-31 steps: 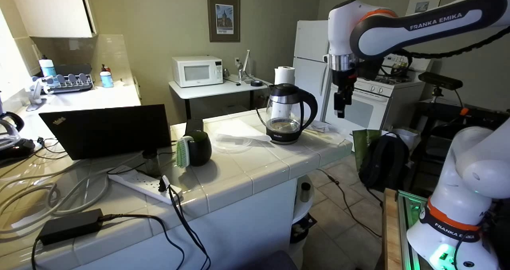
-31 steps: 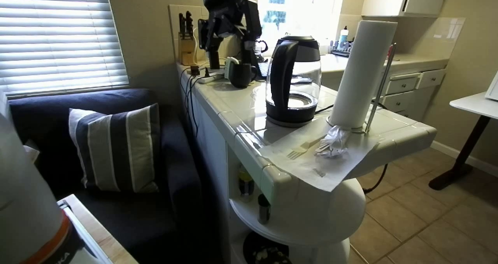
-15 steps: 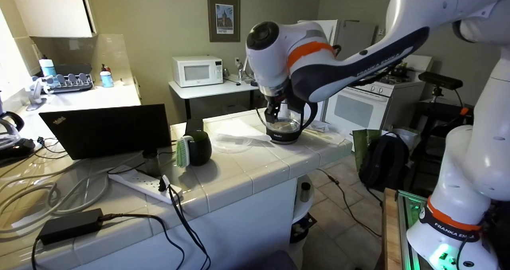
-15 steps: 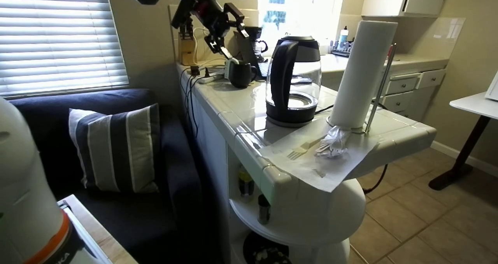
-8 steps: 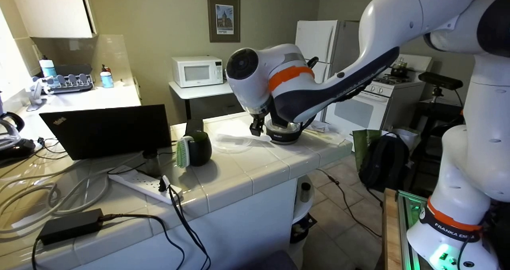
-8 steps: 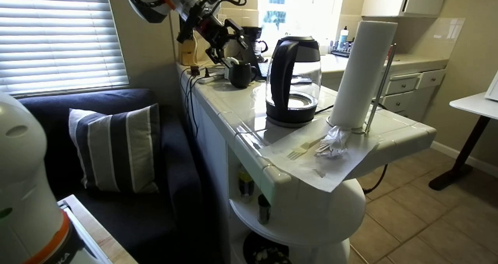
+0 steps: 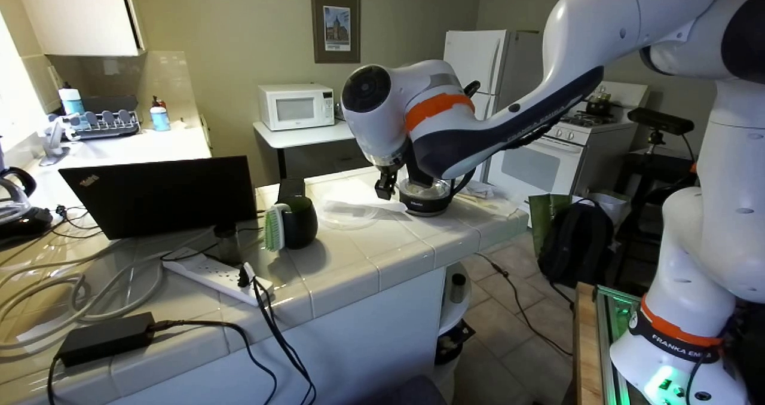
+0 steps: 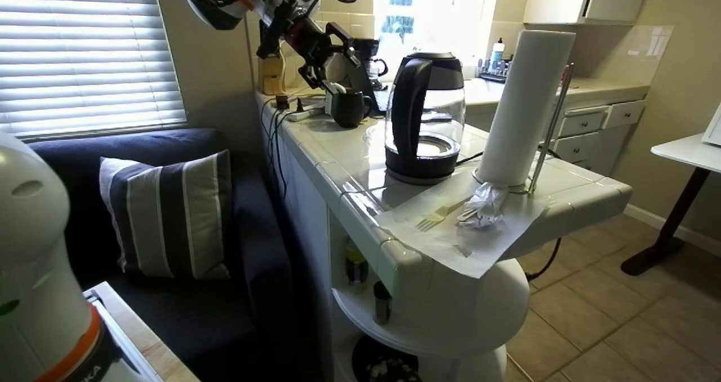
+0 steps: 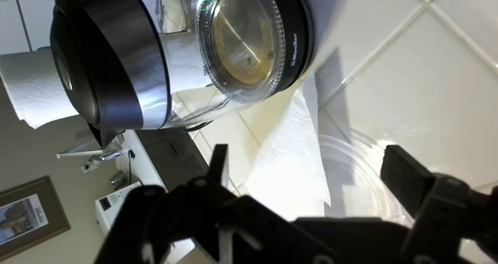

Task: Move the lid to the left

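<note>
Near the kettle [image 8: 425, 120], above the counter [image 7: 388, 247], I have my pincer [image 9: 306, 161] spread wide, its 2 fingers [image 9: 405, 176] well apart. The round, see-through lid [image 9: 363, 186] lies on the counter, near the kettle but apart from it. Its outline is faint; whether the white paper sheet [image 9: 290, 162] beside the kettle overlaps its edge, I can't tell.
</note>
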`<state>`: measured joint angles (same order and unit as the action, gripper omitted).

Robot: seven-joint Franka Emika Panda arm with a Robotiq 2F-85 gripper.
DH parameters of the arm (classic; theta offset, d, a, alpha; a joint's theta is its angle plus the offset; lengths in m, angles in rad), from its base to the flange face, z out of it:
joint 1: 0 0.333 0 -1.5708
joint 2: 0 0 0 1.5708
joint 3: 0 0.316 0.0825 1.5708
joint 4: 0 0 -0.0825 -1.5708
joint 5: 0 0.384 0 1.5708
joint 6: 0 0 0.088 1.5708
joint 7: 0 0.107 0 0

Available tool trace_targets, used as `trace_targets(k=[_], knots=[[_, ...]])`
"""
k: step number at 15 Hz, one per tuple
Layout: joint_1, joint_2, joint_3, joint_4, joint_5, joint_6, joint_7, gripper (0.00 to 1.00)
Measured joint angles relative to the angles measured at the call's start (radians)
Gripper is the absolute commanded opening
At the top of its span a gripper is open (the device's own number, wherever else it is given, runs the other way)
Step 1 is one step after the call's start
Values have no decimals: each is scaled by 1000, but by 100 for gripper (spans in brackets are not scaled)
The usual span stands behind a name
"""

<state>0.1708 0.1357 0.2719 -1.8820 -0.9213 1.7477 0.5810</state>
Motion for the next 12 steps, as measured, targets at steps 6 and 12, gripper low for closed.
trace_targets(k=[6, 12], knots=[[23, 64, -33, -6, -110, 197, -9, 100], [22, 152, -89, -5, -194, 412, -14, 100]])
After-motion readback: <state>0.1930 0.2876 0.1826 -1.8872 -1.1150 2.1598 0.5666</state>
